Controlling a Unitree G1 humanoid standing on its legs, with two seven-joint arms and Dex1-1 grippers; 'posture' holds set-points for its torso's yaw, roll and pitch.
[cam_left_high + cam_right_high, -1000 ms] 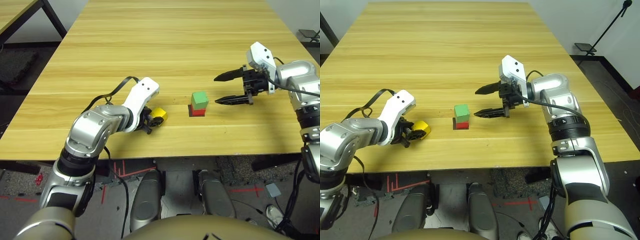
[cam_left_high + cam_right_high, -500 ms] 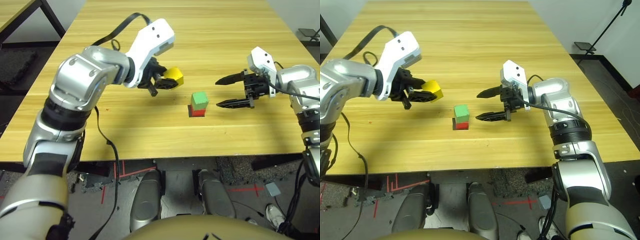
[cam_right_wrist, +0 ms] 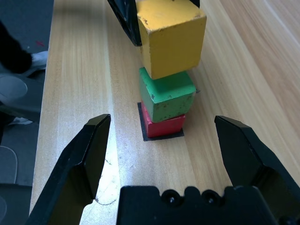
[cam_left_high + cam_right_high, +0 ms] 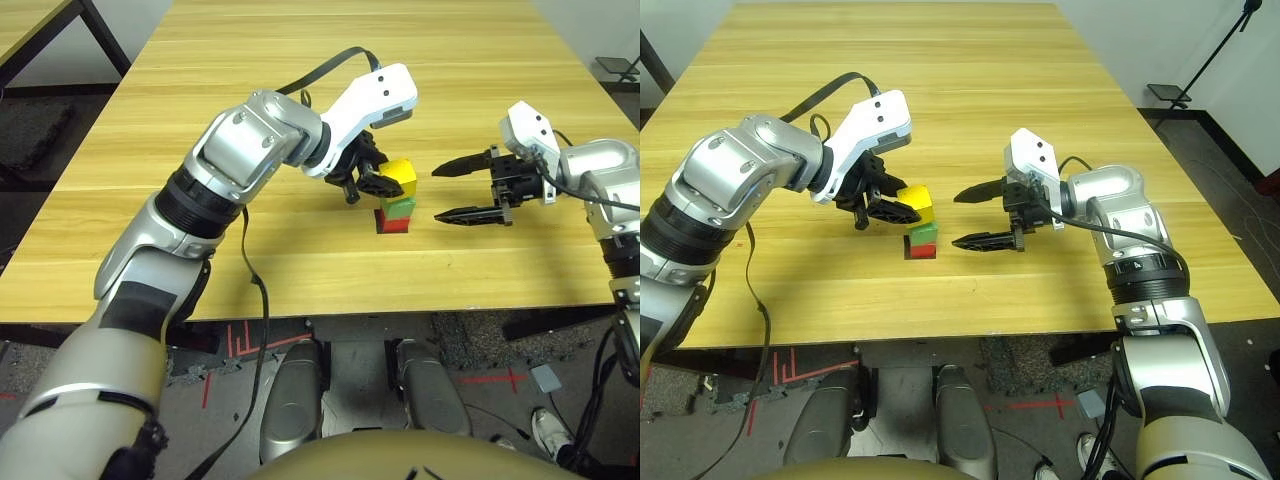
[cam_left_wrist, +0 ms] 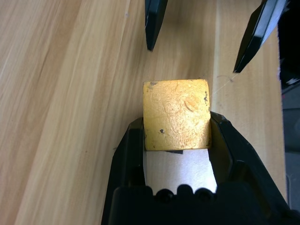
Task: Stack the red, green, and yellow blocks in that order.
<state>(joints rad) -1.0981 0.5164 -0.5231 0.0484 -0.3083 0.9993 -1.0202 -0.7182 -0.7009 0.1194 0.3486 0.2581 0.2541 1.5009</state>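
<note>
Lowering of the yellow block (image 3: 176, 47) is judged to be the step in hand. It is pinched between the nearly closed fingers of the left gripper (image 5: 177, 119), one flat side against each. Directly below those fingertips, the green block (image 3: 171, 101) is seated on the red block (image 3: 164, 125), slightly askew; red is set on the black patch (image 4: 907, 250). Whether yellow touches green cannot be told. The fingers of the right gripper (image 4: 436, 194) are spread wide with nothing between them; the stack stands beyond their tips.

Method, as judged: yellow should be squared over green, lowered straight until fully seated, and released by an even opening of both fingers, then a straight withdrawal. By sideways drag, green could be pushed off red.

Count: blocks, 3 (yellow 1, green 1, red 1); patch, 1; grippers, 2; fingers, 4, two per gripper.
</note>
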